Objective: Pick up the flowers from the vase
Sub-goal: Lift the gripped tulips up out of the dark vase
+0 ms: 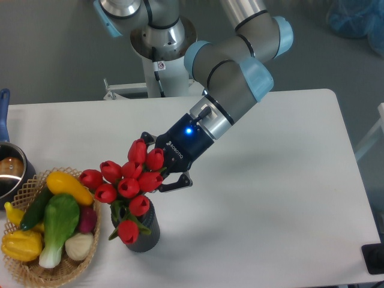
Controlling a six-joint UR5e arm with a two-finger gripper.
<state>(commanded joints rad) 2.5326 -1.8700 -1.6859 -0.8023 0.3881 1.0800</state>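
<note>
One arm reached down from the back of the white worktop (pixel 270 180), its claw (pixel 157 163) buried in the right side of the flowers (pixel 125 183). The black fingers (pixel 171 183) sat on either side of the upper red buds, clenched around the bunch as far as I could see, though the blooms hid the fingertips. The tulips stood above the dark grey vase (pixel 144 231), with green stems and leaves leading down into its mouth and one bud drooping over the front rim. The vase stood upright near the worktop's front edge, just beside a wicker basket (pixel 27 267) of vegetables on its left. A steel pot (pixel 9 171) with a blue handle showed at the far left edge.
</note>
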